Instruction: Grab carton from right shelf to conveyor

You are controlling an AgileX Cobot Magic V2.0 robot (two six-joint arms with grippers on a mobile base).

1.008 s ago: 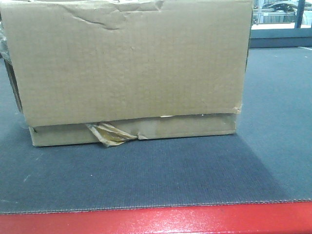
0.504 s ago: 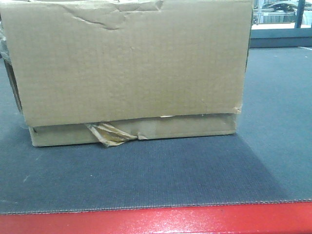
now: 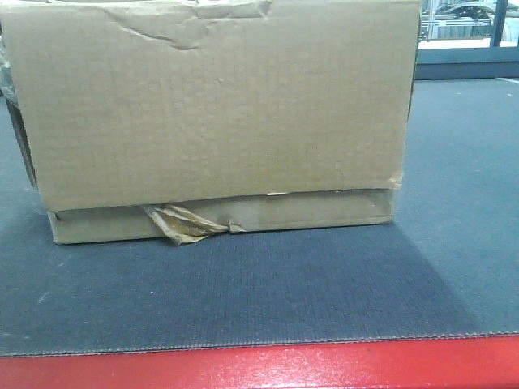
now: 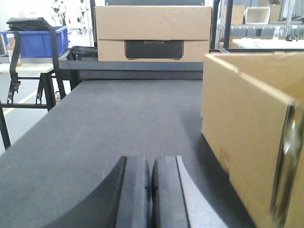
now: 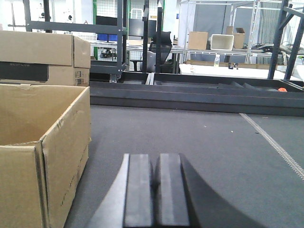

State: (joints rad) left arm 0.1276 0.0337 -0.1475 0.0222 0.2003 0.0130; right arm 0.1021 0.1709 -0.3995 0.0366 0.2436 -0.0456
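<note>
- the carton is sitting on the conveyor, filling the front view from 9 to 1 o'clock; its top and left edges are being cut off by the frame, so its full outline is not showing.
- a ragged strip of tape is hanging at the carton's lower seam, toward 7 o'clock, and a dent is showing near the top at 11 o'clock.
- the conveyor's red border is running along 6 o'clock.
- neither pincer is appearing in the front view.
- in the left wrist view the carton is standing at 3 o'clock, its near corner blurring; the left pincer is sitting at 6 o'clock with fingers pressed together, gripping nothing, apart from the carton.
- in the right wrist view the carton is lying at 8 o'clock, open-topped, its left part cut off; the right pincer is at 6 o'clock, fingers together and holding nothing.
- a second box with a dark label is standing beyond the belt at 12 o'clock in the left wrist view.
</note>
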